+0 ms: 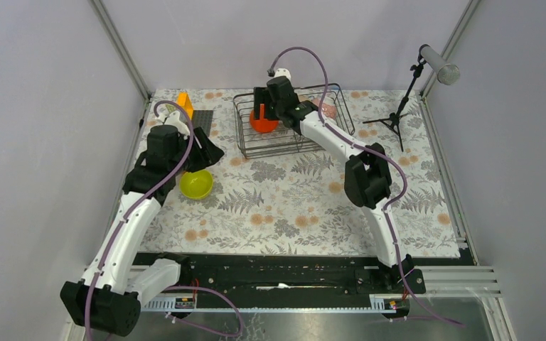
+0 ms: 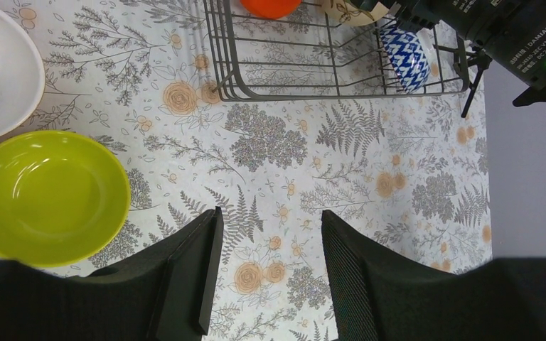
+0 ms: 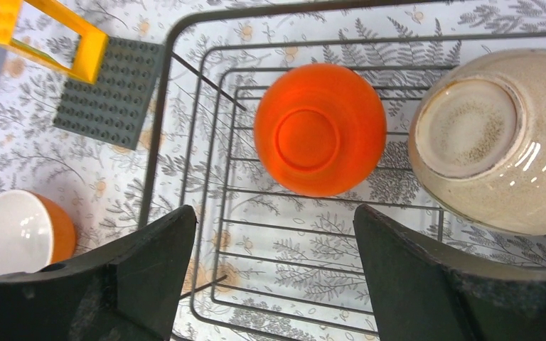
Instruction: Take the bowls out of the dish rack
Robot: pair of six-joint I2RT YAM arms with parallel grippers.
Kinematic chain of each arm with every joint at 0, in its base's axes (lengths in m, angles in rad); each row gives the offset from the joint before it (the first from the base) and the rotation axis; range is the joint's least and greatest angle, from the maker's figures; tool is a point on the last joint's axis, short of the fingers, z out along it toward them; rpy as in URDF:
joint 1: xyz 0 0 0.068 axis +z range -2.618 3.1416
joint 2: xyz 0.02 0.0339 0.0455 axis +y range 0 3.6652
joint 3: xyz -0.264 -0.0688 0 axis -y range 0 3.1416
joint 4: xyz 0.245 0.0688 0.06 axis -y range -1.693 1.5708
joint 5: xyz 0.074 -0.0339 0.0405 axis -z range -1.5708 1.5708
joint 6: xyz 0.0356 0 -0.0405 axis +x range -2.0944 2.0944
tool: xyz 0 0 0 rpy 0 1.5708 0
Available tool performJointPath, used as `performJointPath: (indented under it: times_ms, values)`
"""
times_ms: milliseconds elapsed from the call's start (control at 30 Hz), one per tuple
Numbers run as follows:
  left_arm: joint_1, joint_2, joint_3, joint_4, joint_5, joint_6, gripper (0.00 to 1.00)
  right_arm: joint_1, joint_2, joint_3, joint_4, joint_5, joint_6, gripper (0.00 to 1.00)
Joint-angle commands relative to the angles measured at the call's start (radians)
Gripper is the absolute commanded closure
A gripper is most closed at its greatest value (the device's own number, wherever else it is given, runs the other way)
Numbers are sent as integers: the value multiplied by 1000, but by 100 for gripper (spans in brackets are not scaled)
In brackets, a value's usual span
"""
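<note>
As the dish rack point(image 1: 284, 142) holds it, an orange bowl point(image 3: 320, 129) lies overturned.

Tight inside the rack, open cloth in front of it.

In the rectangular dark wire dish rack point(image 3: 162, 149), the overturned round orange bowl point(image 3: 320, 128) has bare wire floor on its left up to the rack wall, crossed by one slanting prong point(image 3: 206, 80). On its right the overturned cream speckled bowl point(image 3: 483, 142) leaves only a thin gap. The right gripper point(image 3: 275, 238) hangs above, its fingers spread wide. The floral tablecloth point(image 1: 291, 206) before the rack lies open, except for the round yellow-green bowl point(image 1: 195, 183) on the left.
</note>
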Motion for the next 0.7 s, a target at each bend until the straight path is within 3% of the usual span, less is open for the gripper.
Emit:
performJointPath:
  times_ms: [0, 667]
  values:
    - [-1, -38, 47, -2, -24, -15, 42, 24, -19, 87, 2, 8, 25, 11]
    - [-1, -133, 56, -65, -22, -27, 39, 41, -30, 37, 57, 54, 63, 9]
